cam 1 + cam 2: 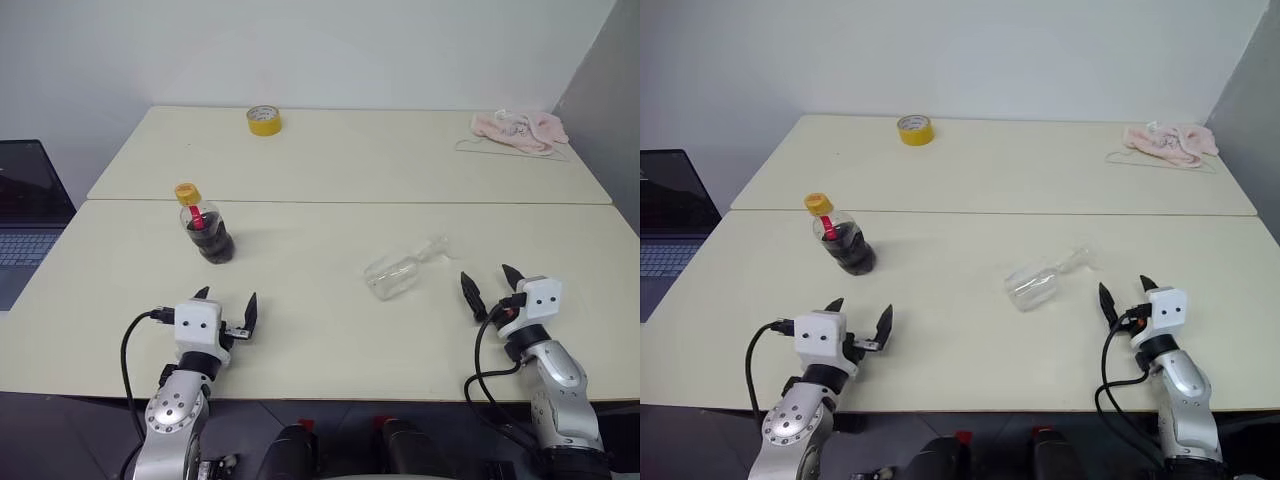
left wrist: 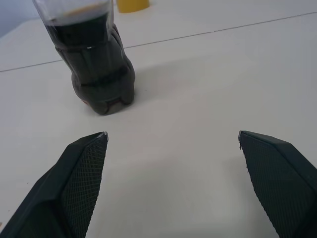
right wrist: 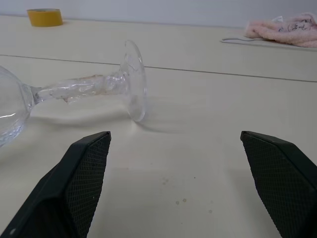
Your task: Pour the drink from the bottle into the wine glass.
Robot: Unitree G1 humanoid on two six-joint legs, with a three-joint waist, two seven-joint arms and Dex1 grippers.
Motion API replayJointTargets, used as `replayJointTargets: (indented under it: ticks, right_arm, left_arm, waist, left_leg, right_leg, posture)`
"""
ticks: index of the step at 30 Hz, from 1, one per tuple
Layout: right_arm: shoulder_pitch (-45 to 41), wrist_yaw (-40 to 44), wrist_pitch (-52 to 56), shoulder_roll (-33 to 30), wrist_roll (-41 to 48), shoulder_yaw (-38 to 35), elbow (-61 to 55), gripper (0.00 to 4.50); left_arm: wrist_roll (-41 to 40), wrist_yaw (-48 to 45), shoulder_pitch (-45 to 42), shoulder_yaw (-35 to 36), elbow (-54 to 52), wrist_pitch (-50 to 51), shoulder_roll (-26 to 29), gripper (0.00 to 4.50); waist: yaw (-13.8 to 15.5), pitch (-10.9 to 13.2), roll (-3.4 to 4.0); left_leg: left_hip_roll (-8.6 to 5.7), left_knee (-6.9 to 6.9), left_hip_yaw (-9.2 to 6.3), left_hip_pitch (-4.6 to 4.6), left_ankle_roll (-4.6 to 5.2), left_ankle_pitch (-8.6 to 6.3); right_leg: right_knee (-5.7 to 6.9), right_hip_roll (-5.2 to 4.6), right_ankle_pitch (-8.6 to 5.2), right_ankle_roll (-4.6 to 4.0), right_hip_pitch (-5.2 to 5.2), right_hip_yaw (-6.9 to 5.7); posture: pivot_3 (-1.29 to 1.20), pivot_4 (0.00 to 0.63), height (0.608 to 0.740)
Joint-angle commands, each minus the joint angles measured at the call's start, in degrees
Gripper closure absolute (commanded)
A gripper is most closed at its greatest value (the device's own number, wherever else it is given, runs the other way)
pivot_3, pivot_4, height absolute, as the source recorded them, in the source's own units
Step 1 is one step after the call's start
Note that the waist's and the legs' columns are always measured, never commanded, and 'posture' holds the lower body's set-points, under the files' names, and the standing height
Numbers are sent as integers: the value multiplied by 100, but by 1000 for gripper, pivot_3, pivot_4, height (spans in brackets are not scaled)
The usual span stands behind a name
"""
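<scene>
A capped bottle stands left on the tabletop; a wine glass lies toppled (foot pointing far-right). Both grippers' fingers spread, empty.

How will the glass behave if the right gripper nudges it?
The glass lies on its side on the table, so a nudge across it would probably roll it, likely in an arc, the bowl looking wider than the foot. It looks thin, clear and empty: probably light, smooth and breakable at the stem. The open right gripper should go gently.
</scene>
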Motion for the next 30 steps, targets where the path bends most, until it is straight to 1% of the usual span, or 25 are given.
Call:
replayJointTargets:
  ticks: [1, 10, 14, 16, 19, 27, 30]
  right_arm:
    - [-28, -9, 18, -46, 12, -7, -340, 0]
    - [56, 70, 26, -62, -7, 37, -407, 0]
    - [109, 150, -4, -82, -41, 101, -461, 0]
    - [147, 191, -10, -96, -62, 148, -523, 0]
    - [224, 236, -27, -129, -71, 230, -649, 0]
    - [488, 467, -143, -258, -195, 412, -976, 0]
    - [624, 760, -262, -393, -165, 524, -1153, 0]
  left_arm:
    - [60, 35, 25, 72, -247, -144, 44, 47]
    - [64, 9, 30, 72, -223, -161, 48, 47]
    - [-283, -85, -66, 269, -162, -153, 19, 47]
    - [-555, -21, -135, 457, -225, -266, -96, 47]
    - [-704, -83, -150, 507, -285, -255, -115, 47]
    - [-629, -97, -183, 563, -200, -359, -64, 47]
    - [-638, -139, -244, 540, -174, -334, -29, 47]
  waist:
    - [-1, 0, 0]
    - [-1, 0, 0]
    - [-1, 0, 0]
    - [0, 0, 0]
    - [1, 0, 0]
    - [1, 0, -1]
    - [2, 0, -1]
  left_leg:
    - [0, 0, 0, 0, 0, 0]
    - [0, 0, -1, 0, 0, 0]
    - [0, 0, -1, 0, 0, 0]
    - [0, 0, -2, 0, 0, 0]
    - [0, 0, -1, -1, 0, 0]
    - [0, 0, -1, -1, 0, 0]
    - [0, 0, -2, 0, 0, 0]
  right_leg:
    - [0, 0, 0, 0, 0, 0]
    - [0, 0, 0, 0, 0, -1]
    - [0, 0, 0, 0, 0, -1]
    - [0, 0, 0, 0, 0, -2]
    - [0, 0, 0, 0, 0, -1]
    - [-2, 0, 0, 0, 0, -1]
    - [-2, 0, 0, 0, 1, -2]
  posture:
    - [0, 150, 740]
    - [0, 150, 740]
    - [0, 150, 740]
    - [0, 150, 740]
    - [0, 150, 740]
    - [0, 150, 740]
    - [0, 150, 740]
